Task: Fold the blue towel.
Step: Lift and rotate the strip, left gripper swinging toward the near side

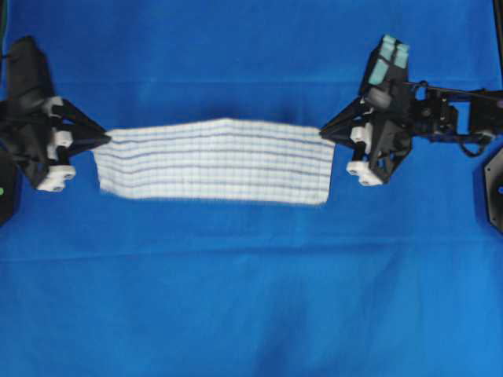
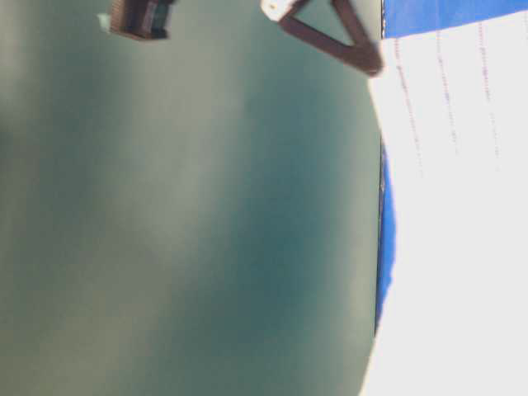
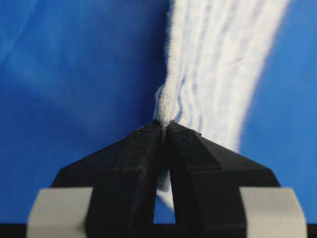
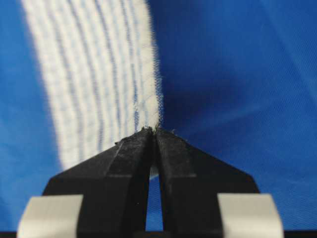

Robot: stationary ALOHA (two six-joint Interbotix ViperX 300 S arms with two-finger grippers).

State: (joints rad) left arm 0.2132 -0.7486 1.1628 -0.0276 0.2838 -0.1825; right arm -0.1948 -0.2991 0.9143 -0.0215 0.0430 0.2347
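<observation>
The blue towel (image 1: 216, 160), white with thin blue stripes, lies as a long folded band across the middle of the table. My left gripper (image 1: 108, 140) is shut on the towel's far left corner; in the left wrist view the cloth (image 3: 218, 64) bunches into the pinched jaws of the left gripper (image 3: 163, 124). My right gripper (image 1: 322, 132) is shut on the far right corner, and the right wrist view shows the towel's edge (image 4: 99, 74) nipped at the tips of the right gripper (image 4: 151, 130). In the table-level view, the towel (image 2: 462, 206) fills the right side.
A plain bright-blue cloth (image 1: 251, 298) covers the whole table. Black arm bases stand at the left edge (image 1: 6, 188) and right edge (image 1: 495, 188). A dark gripper finger (image 2: 338, 37) shows at the top of the table-level view.
</observation>
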